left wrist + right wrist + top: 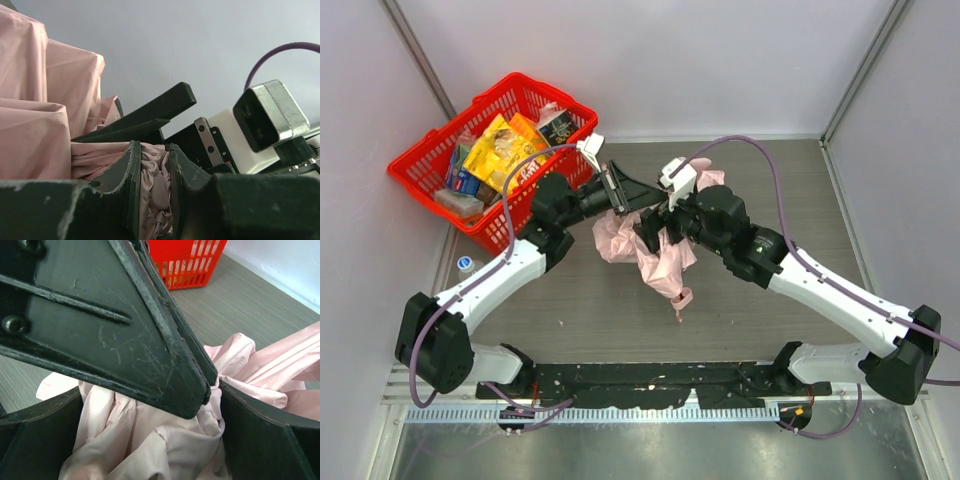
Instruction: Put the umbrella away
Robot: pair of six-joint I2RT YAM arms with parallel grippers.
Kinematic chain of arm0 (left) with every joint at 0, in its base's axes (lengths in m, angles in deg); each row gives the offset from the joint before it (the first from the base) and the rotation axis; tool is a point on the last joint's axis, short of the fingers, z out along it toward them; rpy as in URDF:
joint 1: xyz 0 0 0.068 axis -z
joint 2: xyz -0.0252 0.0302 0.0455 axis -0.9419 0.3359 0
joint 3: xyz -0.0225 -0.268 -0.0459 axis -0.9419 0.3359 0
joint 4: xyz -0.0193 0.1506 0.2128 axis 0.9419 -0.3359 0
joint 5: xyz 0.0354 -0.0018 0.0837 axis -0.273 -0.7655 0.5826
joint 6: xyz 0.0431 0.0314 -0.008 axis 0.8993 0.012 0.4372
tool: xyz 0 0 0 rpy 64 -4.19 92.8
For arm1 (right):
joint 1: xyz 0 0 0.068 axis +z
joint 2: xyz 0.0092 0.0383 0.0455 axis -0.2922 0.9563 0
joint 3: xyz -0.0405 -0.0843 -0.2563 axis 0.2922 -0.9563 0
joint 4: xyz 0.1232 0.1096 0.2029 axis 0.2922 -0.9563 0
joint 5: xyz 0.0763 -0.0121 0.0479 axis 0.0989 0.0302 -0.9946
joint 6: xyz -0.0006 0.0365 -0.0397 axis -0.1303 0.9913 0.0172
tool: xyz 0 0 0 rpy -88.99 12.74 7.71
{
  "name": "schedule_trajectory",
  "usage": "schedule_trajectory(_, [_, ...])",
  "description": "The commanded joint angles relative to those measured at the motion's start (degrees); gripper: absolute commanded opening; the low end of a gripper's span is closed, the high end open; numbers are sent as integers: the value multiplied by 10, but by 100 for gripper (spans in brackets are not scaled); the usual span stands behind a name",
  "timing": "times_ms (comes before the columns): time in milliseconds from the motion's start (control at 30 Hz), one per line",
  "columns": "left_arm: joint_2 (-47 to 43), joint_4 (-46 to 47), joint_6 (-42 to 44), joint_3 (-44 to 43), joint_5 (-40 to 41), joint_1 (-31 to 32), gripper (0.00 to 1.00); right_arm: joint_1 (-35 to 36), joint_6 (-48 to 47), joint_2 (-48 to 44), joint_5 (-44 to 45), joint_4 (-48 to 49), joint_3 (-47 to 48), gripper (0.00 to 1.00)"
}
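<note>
Grey tabletop [620,320]: crumpled pale-pink umbrella [655,262] (fabric bunched), left hand [152,167] pinching it, right hand [150,435] spread wide.

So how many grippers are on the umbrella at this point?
2. The left gripper is shut on a fold of the umbrella fabric, reaching in from the left. The right gripper stands open with pink fabric between its fingers, on the right side. Neither is hidden.

Red basket [423,183] — snack packets [502,150] inside
</note>
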Motion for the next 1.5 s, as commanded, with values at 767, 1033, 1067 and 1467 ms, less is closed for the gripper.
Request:
schedule_trajectory(767, [-121,-129,146,-110,31,-56,99,-17,-21,-120,99,58,-112,1])
schedule_trajectory(1033, [-290,-293,291,-29,276,-66,95,-34,-173,14,396,-86,26,1])
schedule_trajectory(1067, [-302,-291,288,-13,279,-65,93,-35,-208,30,419,-85,46,1])
schedule_trajectory(1467, [-384,-369,281,124,306,-52,60,-18,-297,179,393,47,0,1])
